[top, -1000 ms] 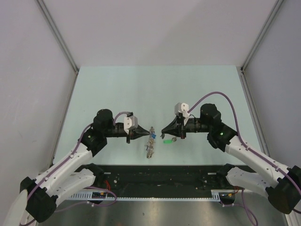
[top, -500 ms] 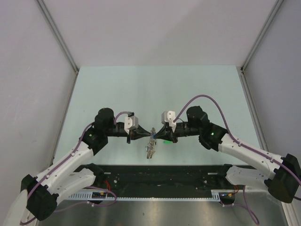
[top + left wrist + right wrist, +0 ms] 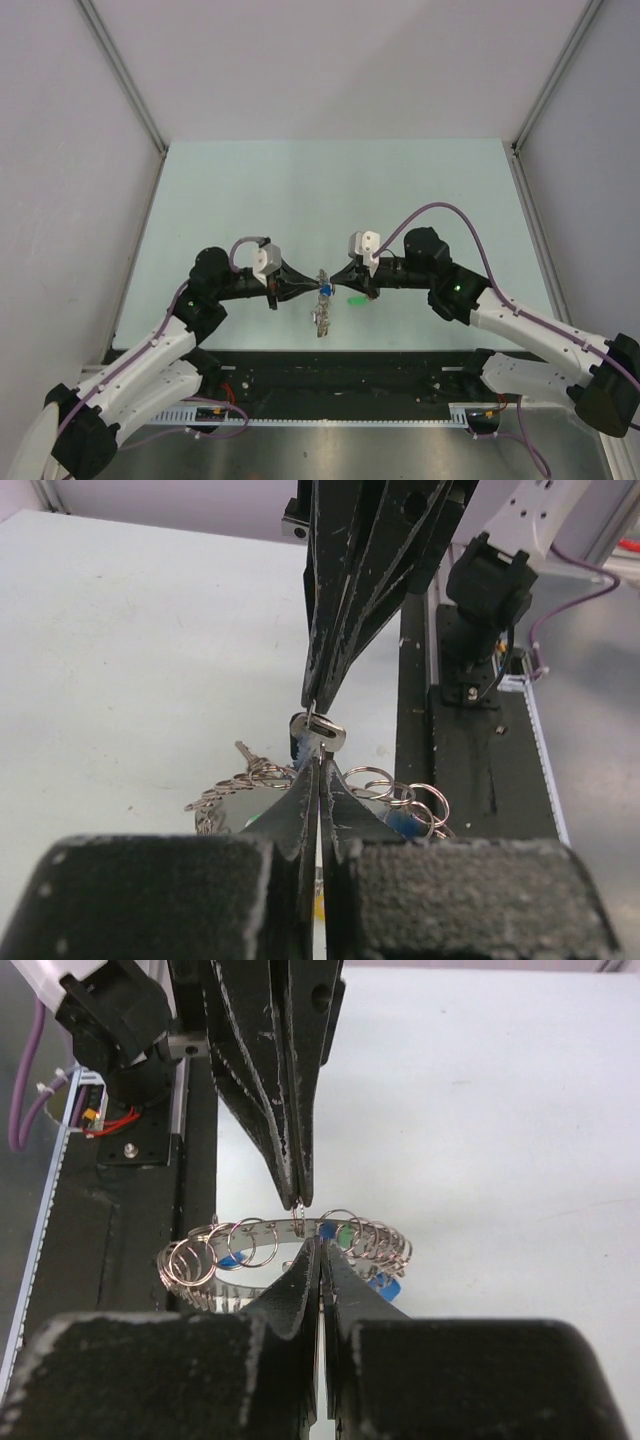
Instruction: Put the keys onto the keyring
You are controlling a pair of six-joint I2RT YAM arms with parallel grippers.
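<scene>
While the two arms meet tip to tip just below the middle of the top view, the step in hand looks to be threading a key onto the ring. The left gripper (image 3: pixel 306 285) is clenched at the edge of the large round grey-silver metal keyring edged with small wire loops (image 3: pixel 320 312), apparently pinching one wire loop (image 3: pixel 299 1204). The keyring shows edge-on just below the gripper tips, and I cannot tell whether its lower end rests on the pale green table (image 3: pixel 300 190). The right gripper (image 3: pixel 336 279) is clamped on a tiny silver metal key (image 3: pixel 321 732), its head colour unclear, held touching or just beside the left gripper's tip. Blue-headed keys (image 3: pixel 235 1258) sit among the loops, and a green-headed key (image 3: pixel 355 300) lies loose on the table just right of the keyring. Next, I judge, the key's hole must be worked onto the pinched loop. That calls for a fine, steady push along the wire without either grip slipping.
</scene>
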